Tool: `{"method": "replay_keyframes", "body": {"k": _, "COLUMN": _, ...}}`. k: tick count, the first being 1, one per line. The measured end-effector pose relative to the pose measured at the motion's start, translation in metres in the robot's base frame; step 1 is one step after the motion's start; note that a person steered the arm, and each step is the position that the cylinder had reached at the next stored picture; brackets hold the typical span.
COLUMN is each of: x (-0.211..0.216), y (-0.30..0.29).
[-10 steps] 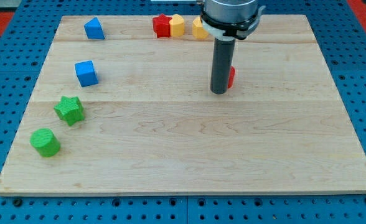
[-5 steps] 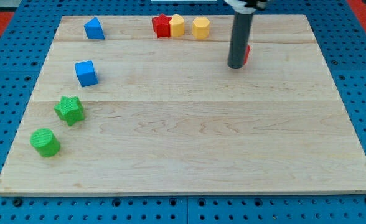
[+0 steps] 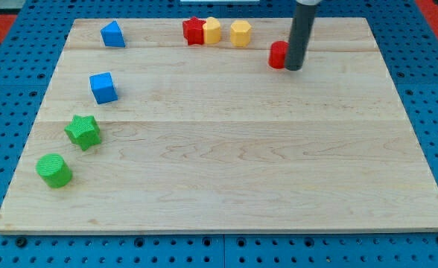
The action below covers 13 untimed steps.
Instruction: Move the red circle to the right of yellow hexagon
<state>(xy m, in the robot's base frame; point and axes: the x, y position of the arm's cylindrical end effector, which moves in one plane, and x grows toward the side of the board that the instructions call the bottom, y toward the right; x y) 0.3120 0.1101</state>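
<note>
Near the top edge: red circle (image 3: 278, 55), at 4 o'clock from the yellow hexagon (image 3: 240, 33).
Tip: my tip (image 3: 293, 68) touches the circle's 3 o'clock side.
Jaws: none, just a rod.

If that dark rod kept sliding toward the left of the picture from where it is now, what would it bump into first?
My tip sits right against the red circle, on its right side, so that block comes first. Farther left and slightly higher is the yellow hexagon; whether it lies exactly in line is unclear.

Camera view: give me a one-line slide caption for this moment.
My tip presses the right side of the red circle, lower right of the yellow hexagon in the top row.
</note>
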Motion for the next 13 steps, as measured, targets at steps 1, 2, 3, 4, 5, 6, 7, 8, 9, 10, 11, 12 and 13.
{"method": "replay_keyframes", "body": {"k": 1, "x": -0.009, "y": -0.033}}
{"method": "replay_keyframes", "body": {"k": 2, "x": -0.010, "y": -0.059}}
{"method": "replay_keyframes", "body": {"k": 3, "x": -0.019, "y": -0.060}}
{"method": "replay_keyframes", "body": {"k": 4, "x": -0.014, "y": -0.050}}
{"method": "replay_keyframes", "body": {"k": 5, "x": -0.008, "y": -0.048}}
{"method": "replay_keyframes", "body": {"k": 6, "x": -0.020, "y": -0.043}}
{"method": "replay_keyframes", "body": {"k": 7, "x": -0.032, "y": -0.043}}
{"method": "replay_keyframes", "body": {"k": 8, "x": -0.042, "y": -0.036}}
{"method": "replay_keyframes", "body": {"k": 9, "x": -0.047, "y": -0.030}}
{"method": "replay_keyframes", "body": {"k": 10, "x": -0.034, "y": 0.001}}
{"method": "replay_keyframes", "body": {"k": 11, "x": -0.028, "y": 0.036}}
{"method": "replay_keyframes", "body": {"k": 12, "x": -0.035, "y": 0.072}}
{"method": "replay_keyframes", "body": {"k": 13, "x": -0.044, "y": 0.086}}
